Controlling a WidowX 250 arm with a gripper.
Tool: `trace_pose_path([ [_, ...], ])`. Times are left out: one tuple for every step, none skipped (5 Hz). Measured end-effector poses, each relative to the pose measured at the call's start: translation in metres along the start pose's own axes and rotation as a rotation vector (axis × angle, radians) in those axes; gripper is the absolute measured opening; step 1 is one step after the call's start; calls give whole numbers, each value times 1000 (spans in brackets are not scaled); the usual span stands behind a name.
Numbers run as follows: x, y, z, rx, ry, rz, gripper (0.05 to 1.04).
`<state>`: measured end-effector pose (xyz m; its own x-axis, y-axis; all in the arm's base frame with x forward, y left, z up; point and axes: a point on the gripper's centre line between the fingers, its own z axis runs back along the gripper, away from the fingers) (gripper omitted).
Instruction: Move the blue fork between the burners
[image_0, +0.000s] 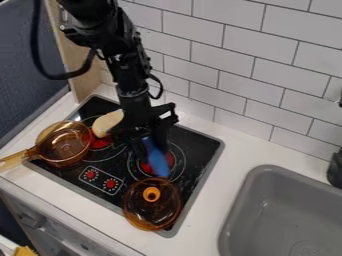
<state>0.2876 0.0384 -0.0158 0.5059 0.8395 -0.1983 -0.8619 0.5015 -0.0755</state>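
The gripper (150, 146) hangs low over the right part of the black stovetop (204, 145), above the red-lit burner (172, 156). The blue fork (158, 164) hangs over that burner at a slant. Its upper end reaches up to the gripper and is partly hidden by it, while its lower end comes close to the rim of the amber lid. The gripper holds the fork. A second red burner (100, 143) glows on the left.
An amber pot (65, 144) with its handle to the left sits at the stove's left edge. A pale yellowish object (107, 122) lies beside it. The amber lid (152, 204) is at the front right. The grey sink (287, 215) is at right, and a tiled wall rises behind.
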Motion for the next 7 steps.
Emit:
trace_pose_path([
  [9, -4, -9, 3, 24, 9, 411],
  [20, -5, -13, -7, 36, 40, 411],
  [34, -6, -14, -16, 43, 68, 411],
  [44, -6, -10, -30, 28, 83, 411],
  [56, 0, -6, -47, 13, 127, 411],
  [72, 5, 1, -64, -21, 165, 411],
  [78, 9, -4, -50, -19, 191, 411],
])
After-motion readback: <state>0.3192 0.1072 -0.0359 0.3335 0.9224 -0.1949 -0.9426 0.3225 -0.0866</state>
